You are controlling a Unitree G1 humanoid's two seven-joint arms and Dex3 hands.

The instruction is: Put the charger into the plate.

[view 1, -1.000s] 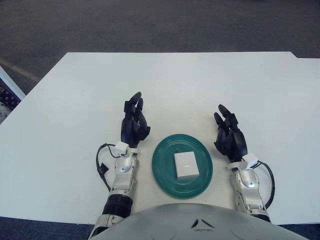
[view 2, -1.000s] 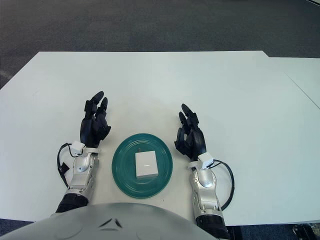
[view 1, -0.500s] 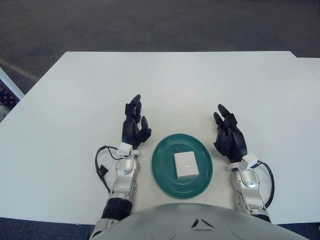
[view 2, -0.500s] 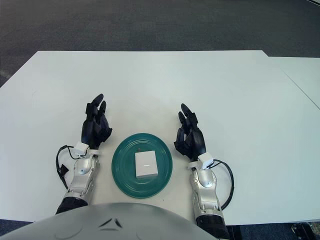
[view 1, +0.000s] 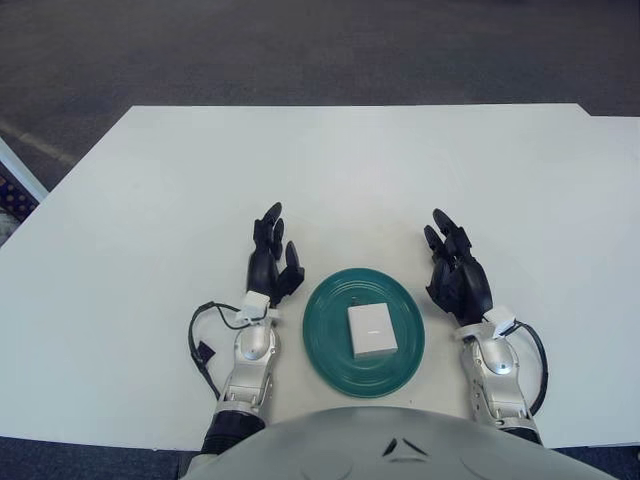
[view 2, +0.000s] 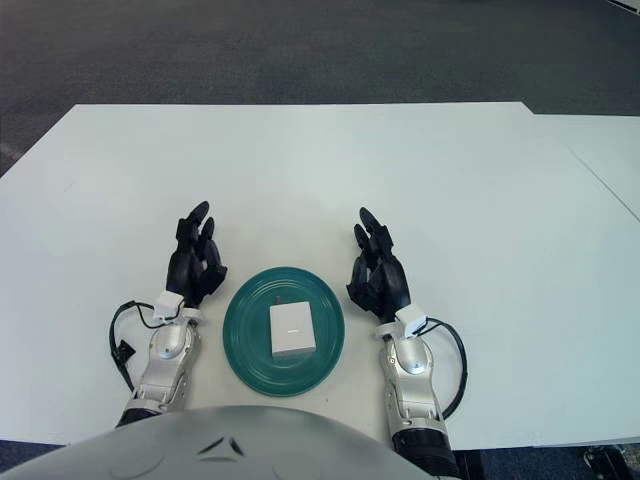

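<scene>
A white boxy charger lies flat in the middle of a round dark green plate near the table's front edge. My left hand shows just left of the plate, fingers spread and pointing away from me, holding nothing. Just right of the plate is my right hand, fingers also extended, nothing in it. Neither hand touches the plate or the charger.
The white table stretches far ahead and to both sides. Dark carpet lies beyond its far edge. Another white table's corner shows at the right. A black cable loops off my left wrist.
My left hand has moved down toward the table, ending lower beside the plate. The right hand, plate and charger have stayed put.
</scene>
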